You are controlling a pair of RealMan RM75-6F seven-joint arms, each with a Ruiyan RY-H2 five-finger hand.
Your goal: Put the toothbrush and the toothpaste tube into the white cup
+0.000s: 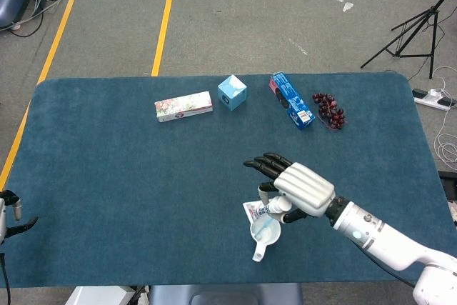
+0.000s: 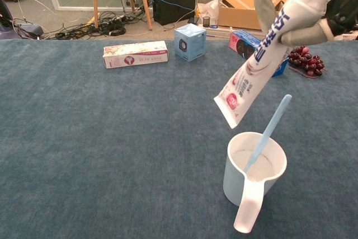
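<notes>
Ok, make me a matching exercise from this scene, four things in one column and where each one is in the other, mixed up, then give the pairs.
Things:
1. toothbrush
2. toothpaste tube
3. grapes
4. flowery box

Places:
A. far right of the table, past the blue packet
B. held tilted above the cup by the right hand
C. leaning inside the cup
D. lying at the back, left of the light blue cube box

Pairs: 1-C, 2-B, 3-A, 4-D
</notes>
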